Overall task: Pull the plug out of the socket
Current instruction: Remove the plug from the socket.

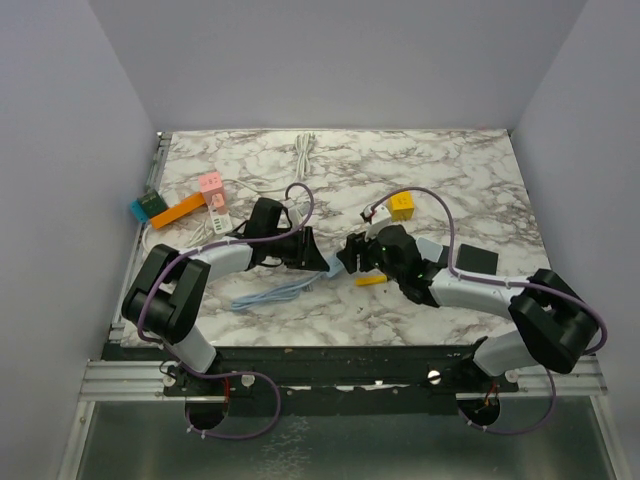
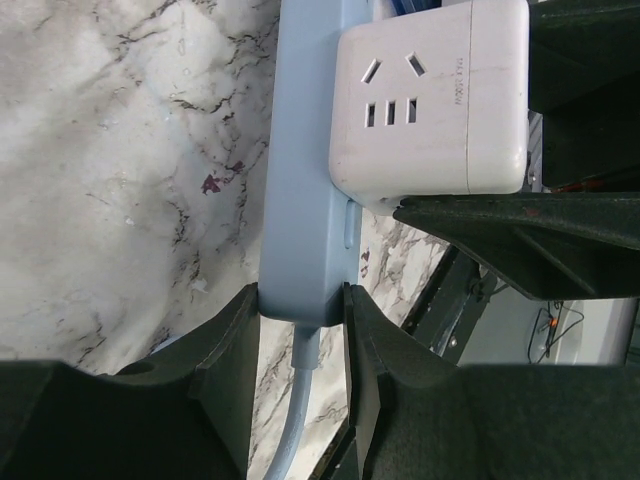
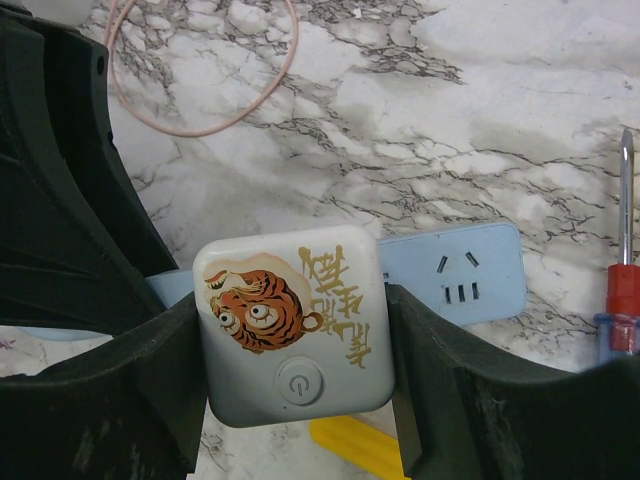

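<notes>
— Both ends of one assembly are being gripped over a marble-patterned table [image 1: 450,170], with pale walls closing in on three sides. Where is the plug sitting?

— The white plug [image 3: 290,320] is sitting between the fingers of the right pincer [image 3: 295,375], which is clamping its two sides. It is seated in the blue socket strip [image 2: 305,200].

— And which way is the strip lying?

— Its long axis is running straight out from the left pincer [image 2: 300,310], which is clamping the cable end. The cord is trailing back toward that wrist. The far end is reaching past the right pincer's finger.

— Any markings?

— A tiger cartoon, gold Chinese characters and a power button are facing the right wrist camera. Grey print on the plug's side is showing too small to read.

— Anything nearby?

— A red-handled screwdriver [image 3: 622,290] is lying beside the right pincer, a pink loop of cord [image 3: 200,110] is lying ahead of it, and something yellow [image 3: 355,445] is showing beneath.
</notes>
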